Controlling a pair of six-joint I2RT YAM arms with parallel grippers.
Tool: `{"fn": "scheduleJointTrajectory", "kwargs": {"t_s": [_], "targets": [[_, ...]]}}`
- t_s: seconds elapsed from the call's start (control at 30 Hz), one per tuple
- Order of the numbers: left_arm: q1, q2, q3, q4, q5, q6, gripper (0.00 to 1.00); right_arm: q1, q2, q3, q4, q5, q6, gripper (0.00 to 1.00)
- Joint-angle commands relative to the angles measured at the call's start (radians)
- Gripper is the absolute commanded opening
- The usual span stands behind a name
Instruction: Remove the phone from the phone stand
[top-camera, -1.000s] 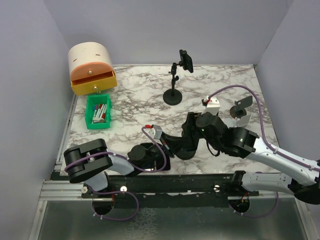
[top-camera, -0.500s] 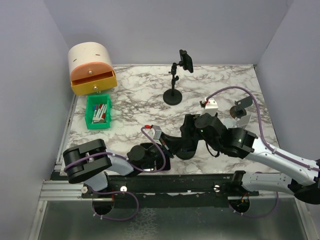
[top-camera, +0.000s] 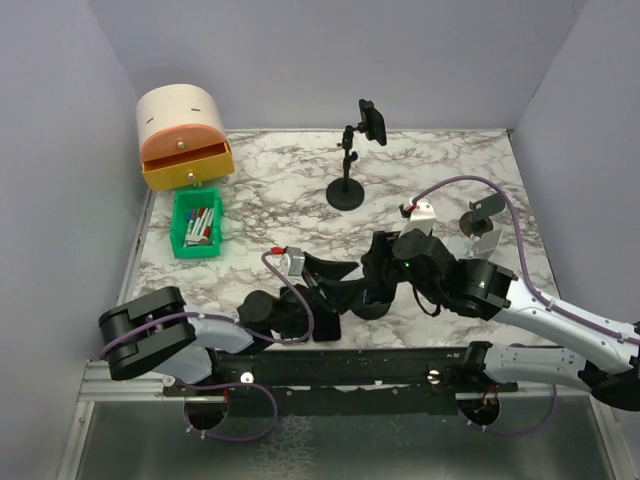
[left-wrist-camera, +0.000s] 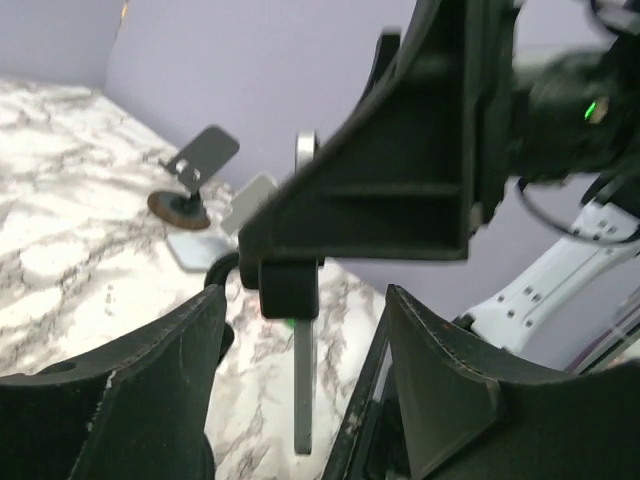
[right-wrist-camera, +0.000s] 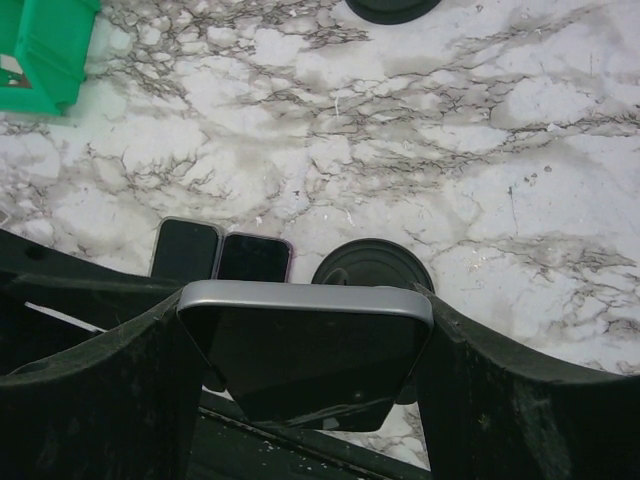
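Observation:
In the right wrist view a dark phone (right-wrist-camera: 300, 360) with a silver rim stands between the fingers of my right gripper (right-wrist-camera: 305, 300), which is shut on its two side edges. The round black base of the phone stand (right-wrist-camera: 372, 268) sits on the marble just beyond it. From above, my right gripper (top-camera: 382, 265) covers the phone over that stand base (top-camera: 372, 305). My left gripper (top-camera: 335, 280) reaches in from the left. Its wrist view shows the phone (left-wrist-camera: 303, 390) edge-on between the spread jaws of the left gripper (left-wrist-camera: 305, 300), touching neither; it is open.
Two dark phones (right-wrist-camera: 186, 250) (right-wrist-camera: 254, 258) lie flat by the stand base. A second stand (top-camera: 347, 190) at the back holds another phone (top-camera: 373, 122). Small folding stands (top-camera: 483, 215) sit at the right. A green bin (top-camera: 197, 222) and a drawer box (top-camera: 183, 135) are at the left.
My left gripper has gone from shut to open, and the left arm has shifted to the left. The right gripper has narrowed onto the phone and barely moved.

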Motion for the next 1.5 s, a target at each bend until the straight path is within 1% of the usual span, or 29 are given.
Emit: {"fn": "scheduleJointTrajectory", "kwargs": {"t_s": [0.0, 0.13, 0.3, 0.4, 0.6, 0.67, 0.7, 0.73, 0.77, 0.9, 1.13, 1.23, 1.47], "targets": [[0.077, -0.122, 0.007, -0.096, 0.111, -0.070, 0.67, 0.007, -0.041, -0.038, 0.063, -0.038, -0.041, 0.00], [0.143, -0.121, 0.041, -0.126, 0.285, -0.108, 0.67, 0.007, -0.052, -0.062, 0.099, -0.060, -0.056, 0.00], [0.175, -0.048, 0.086, -0.086, 0.400, -0.154, 0.61, 0.007, -0.051, -0.057, 0.112, -0.068, -0.060, 0.00], [0.176, -0.008, 0.111, -0.070, 0.456, -0.168, 0.60, 0.007, -0.052, -0.051, 0.102, -0.055, -0.049, 0.00], [0.176, 0.028, 0.130, -0.072, 0.513, -0.172, 0.69, 0.007, -0.051, -0.042, 0.084, -0.027, -0.023, 0.00], [0.176, 0.023, 0.122, -0.081, 0.509, -0.167, 0.74, 0.007, -0.056, -0.040, 0.079, -0.011, -0.015, 0.00], [0.176, 0.015, 0.112, -0.082, 0.502, -0.165, 0.81, 0.007, -0.059, -0.038, 0.079, -0.007, -0.016, 0.00], [0.176, 0.006, 0.099, -0.081, 0.490, -0.162, 0.93, 0.007, -0.061, -0.036, 0.078, -0.003, -0.015, 0.00], [0.176, -0.007, 0.083, -0.080, 0.475, -0.159, 0.98, 0.007, -0.062, -0.034, 0.078, -0.001, -0.014, 0.00], [0.176, -0.062, 0.036, -0.102, 0.433, -0.139, 0.99, 0.007, -0.055, -0.030, 0.082, 0.000, -0.015, 0.00], [0.176, -0.106, 0.009, -0.168, 0.433, -0.119, 0.99, 0.007, -0.045, -0.017, 0.090, -0.003, -0.015, 0.00], [0.175, -0.111, 0.011, -0.204, 0.433, -0.117, 0.99, 0.007, -0.042, -0.011, 0.092, -0.003, -0.015, 0.00], [0.173, -0.115, 0.041, -0.223, 0.374, -0.116, 0.99, 0.007, -0.030, -0.005, 0.097, -0.022, -0.018, 0.00]]}}
